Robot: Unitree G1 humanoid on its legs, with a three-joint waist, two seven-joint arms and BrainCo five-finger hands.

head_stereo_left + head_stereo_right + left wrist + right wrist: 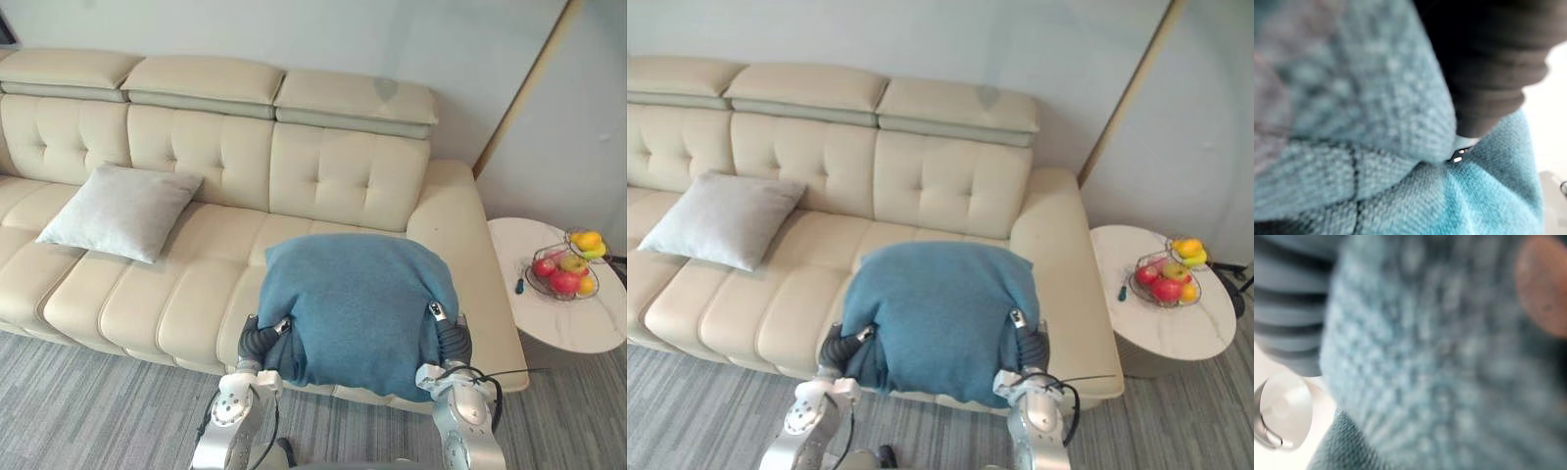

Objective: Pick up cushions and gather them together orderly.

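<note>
A large blue knitted cushion (pixel 358 304) is carried between both hands, over the front of the sofa's right seat. My left hand (pixel 257 343) presses its lower left side and my right hand (pixel 451 341) its lower right side; the dark ribbed wrist covers and the silver fingertips show against the cloth. Blue weave lies close against the left hand's cover (pixel 1488 63) and the right hand's cover (pixel 1288 298) in the wrist views. A light grey cushion (pixel 120 211) leans against the backrest on the left seat, tilted.
The cream leather sofa (pixel 333 176) spans the view, its right armrest (pixel 456 211) just beyond the blue cushion. A round white side table (pixel 588 328) at the right bears a wire fruit basket (pixel 566 269). Grey carpet runs along the sofa front.
</note>
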